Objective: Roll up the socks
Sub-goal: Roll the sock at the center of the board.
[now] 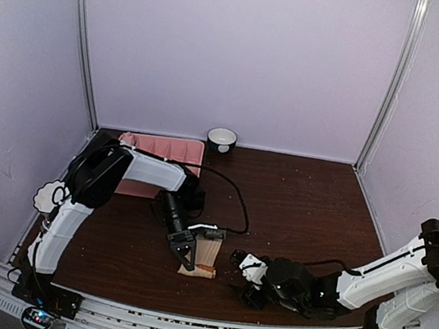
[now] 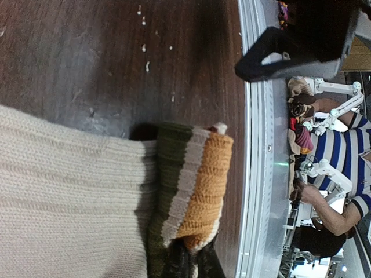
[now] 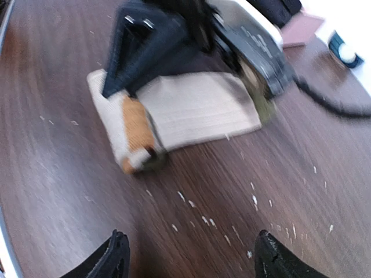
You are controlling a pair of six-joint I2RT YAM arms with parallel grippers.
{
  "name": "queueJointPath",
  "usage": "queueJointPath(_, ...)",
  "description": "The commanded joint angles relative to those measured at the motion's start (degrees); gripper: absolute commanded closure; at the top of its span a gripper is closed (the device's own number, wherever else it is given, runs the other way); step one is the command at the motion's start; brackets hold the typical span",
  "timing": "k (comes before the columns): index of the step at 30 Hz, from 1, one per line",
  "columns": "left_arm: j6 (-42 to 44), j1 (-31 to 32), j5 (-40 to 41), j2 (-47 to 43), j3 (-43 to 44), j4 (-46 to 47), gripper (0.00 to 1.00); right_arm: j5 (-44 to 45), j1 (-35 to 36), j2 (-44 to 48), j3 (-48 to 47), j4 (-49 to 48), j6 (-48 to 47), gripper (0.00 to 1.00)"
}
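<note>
A tan sock (image 1: 204, 255) lies flat on the dark wooden table near the front middle. Its near end (image 2: 197, 185) is rolled up, showing olive, white and orange stripes; the pale knit body (image 2: 64, 197) stretches away from the roll. My left gripper (image 1: 183, 250) (image 2: 191, 263) is shut on the rolled end from the sock's left side. My right gripper (image 1: 246, 274) (image 3: 191, 258) hovers low over bare table just right of the sock, open, with nothing between its fingertips (image 3: 116, 255). From the right wrist the sock (image 3: 185, 110) lies ahead under the left gripper (image 3: 151, 52).
A pink divided tray (image 1: 164, 150) sits at the back left and a small dark bowl (image 1: 222, 138) stands against the back wall. The left arm's black cable (image 1: 238, 205) loops over the table behind the sock. The metal rail of the table's front edge (image 2: 261, 174) is close to the roll.
</note>
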State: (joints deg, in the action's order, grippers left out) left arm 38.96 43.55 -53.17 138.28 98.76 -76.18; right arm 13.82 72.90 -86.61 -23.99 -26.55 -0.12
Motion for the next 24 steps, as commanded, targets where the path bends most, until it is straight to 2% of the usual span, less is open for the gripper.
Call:
queueJointPath(1,-1.00,-0.48,9.72,5.41,0.95,-0.91,1.00,2.91,3.13,-3.23,-8.02,7.12,-9.33,0.28)
queueJointPath(6,-2.12,-0.47,11.30,6.80,2.35,-1.86,1.00,-0.87,3.47,-7.28,-13.87,7.13,-15.11,0.39)
queueJointPath(13,-2.05,-0.50,10.92,7.23,2.73,-2.30,1.00,-4.98,3.39,-13.60,-18.26,5.18,-18.45,0.42)
queueJointPath(18,-1.61,-0.54,10.60,7.71,2.71,-2.26,1.00,-6.50,2.26,-17.46,-20.73,4.68,-19.29,0.48)
queueJointPath(24,-1.28,-0.52,10.80,7.93,2.06,-1.95,1.00,-8.33,0.79,-21.21,-23.73,6.10,-19.82,0.63)
